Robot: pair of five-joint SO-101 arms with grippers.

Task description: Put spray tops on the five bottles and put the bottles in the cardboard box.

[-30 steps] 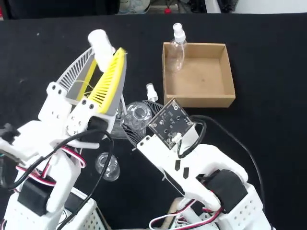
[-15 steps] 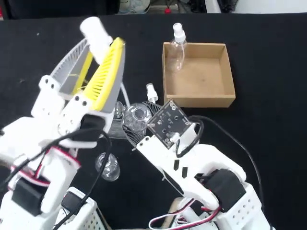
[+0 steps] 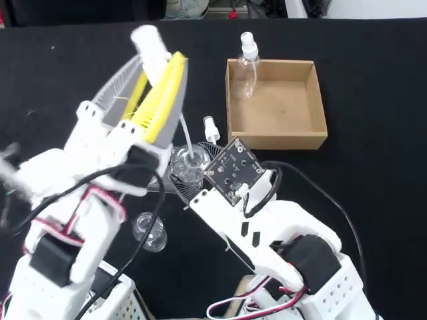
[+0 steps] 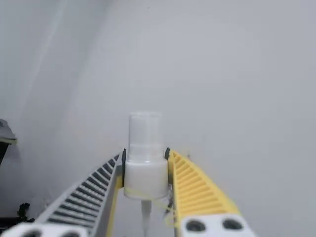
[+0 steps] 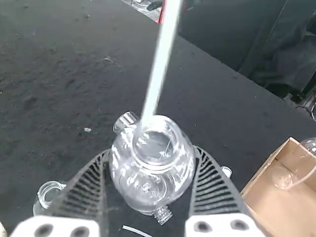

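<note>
Two holds, left jaws clamped on spray top (image 4: 144,170), its tube (image 5: 160,64) at mouth of bottle (image 5: 150,170) clasped by right jaws.

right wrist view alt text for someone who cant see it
The right gripper clamps a clear bottle upright, with a thin dip tube slanting down to its open mouth. Beyond lie a black table and a corner of the cardboard box.

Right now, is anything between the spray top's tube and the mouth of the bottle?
Nothing visible. The tube hanging from the spray top in the left gripper has its tip at the open mouth of the bottle held in the right gripper.
</note>
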